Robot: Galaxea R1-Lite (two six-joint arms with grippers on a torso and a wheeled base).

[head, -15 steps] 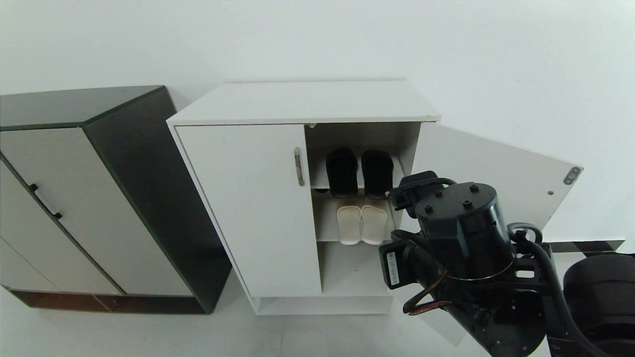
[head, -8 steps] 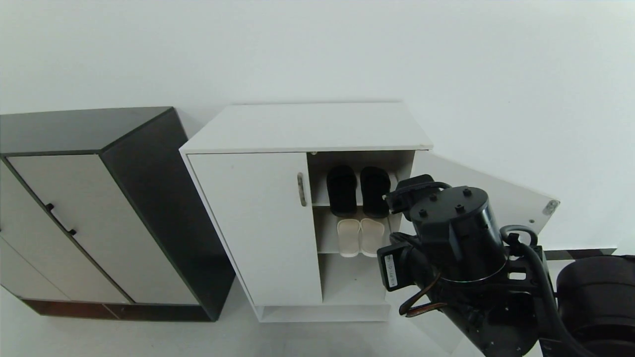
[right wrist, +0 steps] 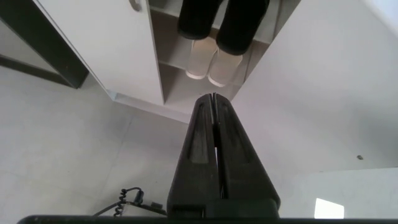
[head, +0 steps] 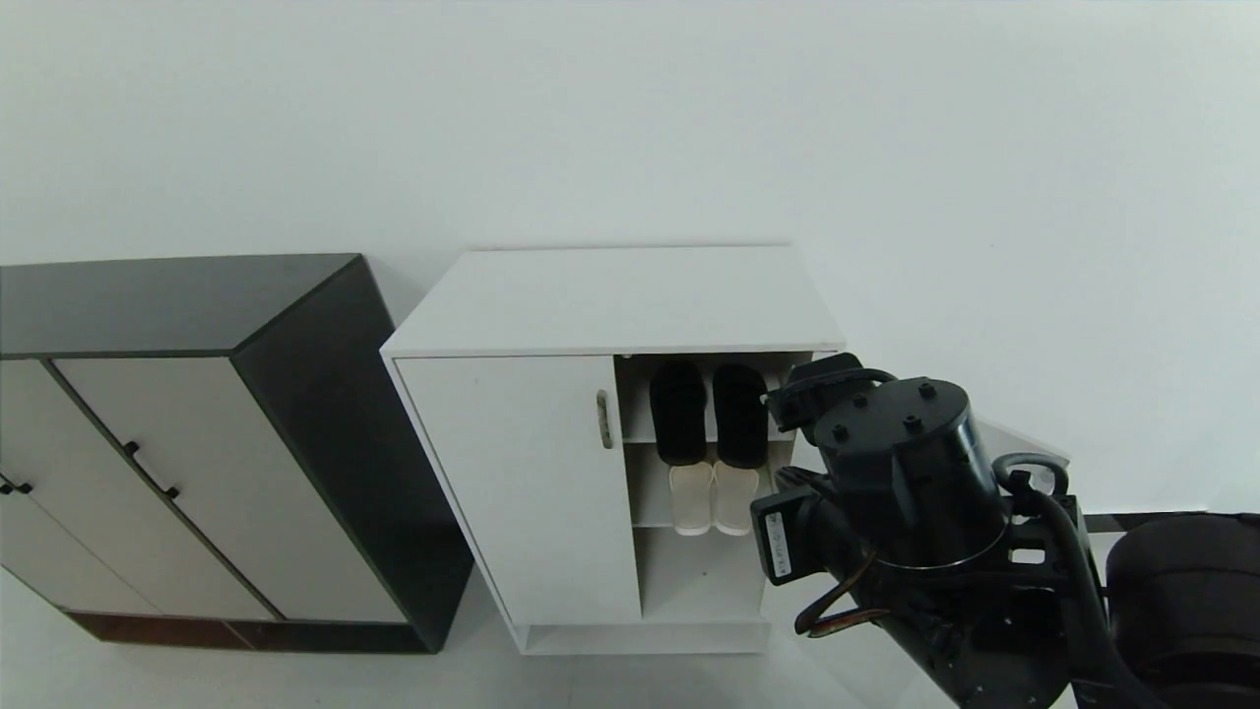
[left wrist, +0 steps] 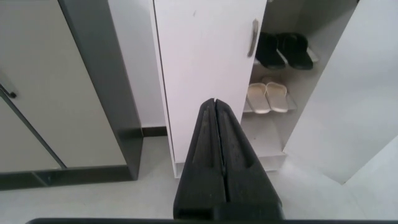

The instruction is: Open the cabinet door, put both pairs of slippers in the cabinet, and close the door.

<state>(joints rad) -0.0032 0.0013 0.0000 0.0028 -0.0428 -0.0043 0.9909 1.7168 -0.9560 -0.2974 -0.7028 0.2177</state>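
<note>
I'm looking at a plain white wall (head: 591, 118) and pale floor (head: 295, 679), with a dark cabinet (head: 325, 443) just beside the white cabinet (head: 610, 300) on its left. The white cabinet's right door (left wrist: 348, 93) stands open and its left door (head: 522, 483) is closed. The black slippers (head: 679, 414) sit on the upper shelf, the white slippers (head: 692, 497) on the shelf below. My left end effector (left wrist: 215, 104) and right end effector (right wrist: 214, 99) both have their fingers pressed together, holding nothing.

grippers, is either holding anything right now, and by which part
Nothing is held. The left gripper and right gripper are both shut and empty; the slippers lie on the cabinet shelves.
</note>
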